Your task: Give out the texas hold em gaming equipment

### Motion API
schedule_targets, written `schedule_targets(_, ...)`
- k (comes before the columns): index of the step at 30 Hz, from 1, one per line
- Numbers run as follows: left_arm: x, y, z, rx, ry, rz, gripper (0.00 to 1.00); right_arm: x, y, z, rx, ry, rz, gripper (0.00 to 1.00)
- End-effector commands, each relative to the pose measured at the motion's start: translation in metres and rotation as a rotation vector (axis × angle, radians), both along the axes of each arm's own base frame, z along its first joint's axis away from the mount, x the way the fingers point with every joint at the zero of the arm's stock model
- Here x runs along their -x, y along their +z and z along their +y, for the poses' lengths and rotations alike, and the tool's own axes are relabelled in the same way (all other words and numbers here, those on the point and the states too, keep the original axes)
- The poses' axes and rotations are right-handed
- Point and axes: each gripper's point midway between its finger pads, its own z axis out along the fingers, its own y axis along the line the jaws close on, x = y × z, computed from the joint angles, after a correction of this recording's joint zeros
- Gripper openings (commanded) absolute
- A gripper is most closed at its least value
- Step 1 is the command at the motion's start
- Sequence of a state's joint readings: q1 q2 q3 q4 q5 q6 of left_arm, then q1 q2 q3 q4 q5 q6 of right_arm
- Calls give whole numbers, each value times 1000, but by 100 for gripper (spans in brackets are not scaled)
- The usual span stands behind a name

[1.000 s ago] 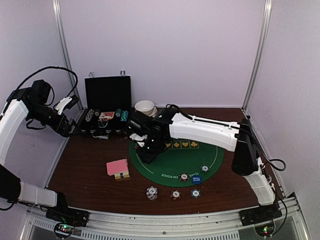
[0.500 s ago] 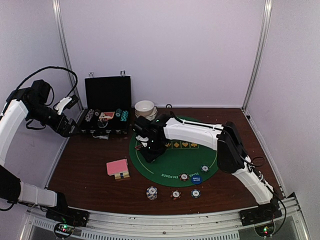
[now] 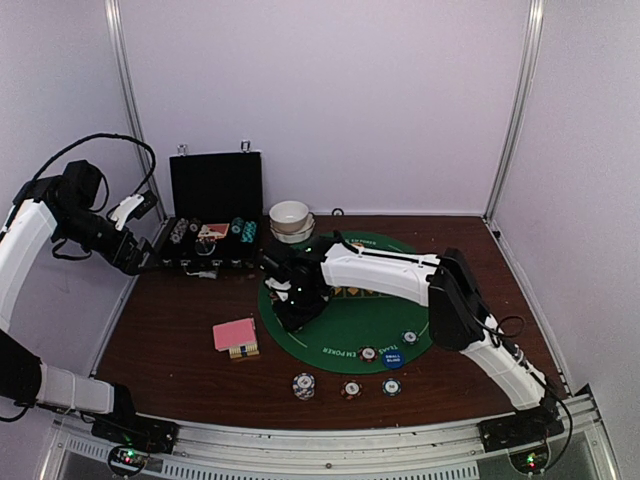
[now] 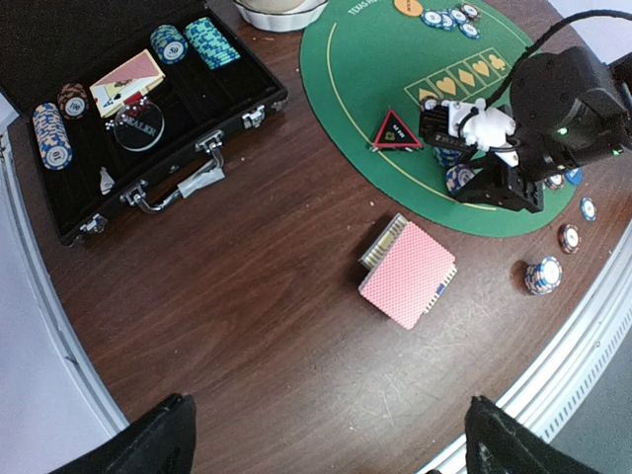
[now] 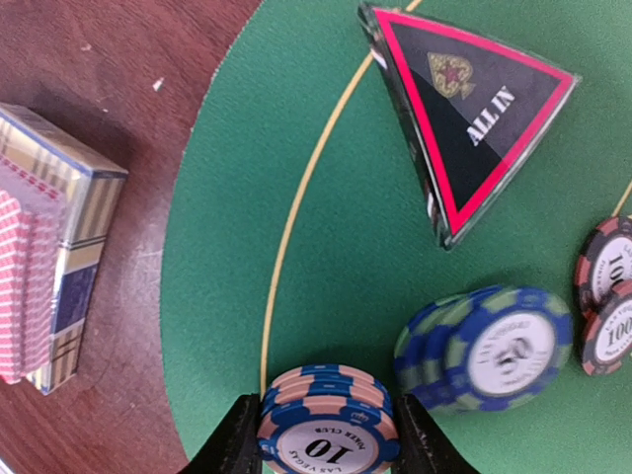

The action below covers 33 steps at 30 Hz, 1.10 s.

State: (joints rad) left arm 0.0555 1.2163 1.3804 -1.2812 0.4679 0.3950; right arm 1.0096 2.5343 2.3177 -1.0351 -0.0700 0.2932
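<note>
At the bottom centre of the right wrist view, a pink-and-blue chip stack [image 5: 326, 434] marked 10 is gripped between the right jaws at the yellow line of the green mat [image 5: 296, 247]. A blue-and-green chip stack [image 5: 489, 351] is seen just right of it, the red triangle token [image 5: 474, 118] above, and the pink-backed card deck [image 5: 44, 257] at the left edge. The left jaws are spread wide, empty, above the table [image 4: 247, 326] by the black case [image 4: 227, 99].

Open black case [image 4: 212, 104] of chips [image 4: 49, 135] upper left, pink-backed deck [image 4: 407, 274] at centre, red-triangle token [image 4: 397, 130] on green mat [image 4: 365, 59]
</note>
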Motion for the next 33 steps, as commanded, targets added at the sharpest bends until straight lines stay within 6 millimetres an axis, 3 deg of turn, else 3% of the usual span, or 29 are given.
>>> schedule_targets(1,-1,4,1,-2,-7,-24,97,-5,-7,2,5,-16,-8,29)
schedule_targets(3,-1,4,1,-3,-6,-28,98,-5,-8,2,7,-16,-8,37)
schedule_targets(9,-1,4,1,-5,-6,-28,97,-4,9,7,-21,-2,-28,40)
schedule_targets(13,-1,5,1,-3,-4,-30,98,1,27,11,-36,21,-53,42)
schedule_targets(16,-1,5,1,-3,-5,-31,97,4,40,10,-33,36,-80,53)
schedule_targets(24,0,6,1,1,-4,-32,98,13,85,4,-58,47,-150,66)
schedule_targets(28,0,8,2,-10,-3,-44,98,40,100,1,-71,106,-142,66)
schedule_targets(33,2,9,1,-10,-14,-50,98,94,84,-6,-54,226,-53,73)
